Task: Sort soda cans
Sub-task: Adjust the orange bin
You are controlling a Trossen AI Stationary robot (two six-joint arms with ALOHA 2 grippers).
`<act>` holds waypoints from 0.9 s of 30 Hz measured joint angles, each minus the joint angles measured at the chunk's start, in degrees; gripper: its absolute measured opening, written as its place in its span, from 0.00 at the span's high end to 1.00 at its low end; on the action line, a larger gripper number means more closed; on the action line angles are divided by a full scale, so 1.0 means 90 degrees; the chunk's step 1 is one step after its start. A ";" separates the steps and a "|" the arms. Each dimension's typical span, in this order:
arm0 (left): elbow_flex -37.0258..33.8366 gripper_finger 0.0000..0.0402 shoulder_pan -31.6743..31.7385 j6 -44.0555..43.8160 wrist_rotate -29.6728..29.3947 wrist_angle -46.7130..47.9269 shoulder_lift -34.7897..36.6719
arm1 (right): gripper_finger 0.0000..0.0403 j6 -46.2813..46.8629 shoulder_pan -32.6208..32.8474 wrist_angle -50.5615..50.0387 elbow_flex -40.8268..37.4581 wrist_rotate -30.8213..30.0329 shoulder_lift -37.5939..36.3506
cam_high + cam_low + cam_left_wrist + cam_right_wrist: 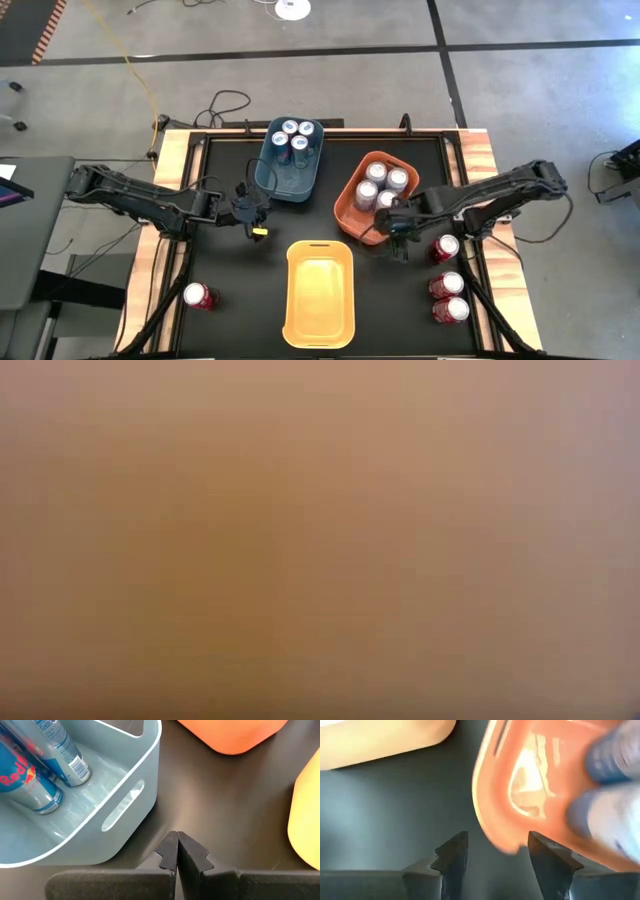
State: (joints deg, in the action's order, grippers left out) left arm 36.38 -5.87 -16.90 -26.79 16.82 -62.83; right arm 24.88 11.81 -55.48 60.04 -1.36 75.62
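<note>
While the right gripper (497, 852) stands released (nothing held) at the orange bin (352, 207), the left gripper (177, 851) rests clenched beside the blue bin (142, 785).

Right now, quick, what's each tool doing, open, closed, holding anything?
Left tool: closed, empty, beside the blue bin.
Right tool: open, empty, at the orange bin.

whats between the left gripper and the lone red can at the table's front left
Nothing: in the high view only bare black mat lies between the left gripper and that red can.
</note>
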 joint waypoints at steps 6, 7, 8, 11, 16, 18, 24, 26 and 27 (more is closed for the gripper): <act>0.0000 1.00 0.0000 -0.0004 0.0000 0.0000 0.0000 | 0.50 0.1156 -0.0271 -0.2066 0.0001 -0.0965 -0.0537; 0.0000 1.00 0.0000 -0.0005 0.0000 0.0000 0.0000 | 0.52 0.1353 -0.0355 -0.2324 -0.0008 -0.1134 -0.0570; 0.0000 1.00 0.0000 -0.0005 0.0000 0.0000 -0.0002 | 0.54 0.1512 -0.0438 -0.2411 -0.0052 -0.1223 -0.0600; 0.0000 1.00 0.0000 -0.0005 0.0043 0.0000 -0.0001 | 0.63 0.1687 -0.0674 -0.2128 -0.0362 -0.1242 -0.0628; 0.0000 1.00 -0.0011 -0.0005 0.0114 0.0035 -0.0001 | 0.81 0.1697 -0.1009 -0.1151 -0.1143 -0.1218 -0.0562; 0.0000 1.00 -0.0049 -0.0005 0.0112 0.0050 -0.0001 | 0.87 0.1708 -0.1076 -0.0706 -0.1431 -0.1093 -0.0564; 0.0000 1.00 -0.0098 0.0033 0.0378 0.0039 -0.0002 | 0.99 0.1673 -0.1085 0.0075 -0.1979 -0.0887 -0.0571; 0.0000 1.00 -0.0101 0.0081 0.0686 0.0023 -0.0001 | 0.99 0.1607 -0.1137 0.0352 -0.2121 -0.0939 -0.0569; 0.0000 1.00 -0.0103 0.0086 0.0808 0.0024 -0.0002 | 0.98 0.1572 -0.1168 0.0559 -0.2181 -0.0949 -0.0572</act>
State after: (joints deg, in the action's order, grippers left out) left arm 36.38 -6.79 -16.13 -19.51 17.04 -62.85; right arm 39.02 1.30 -50.44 40.41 -9.89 70.48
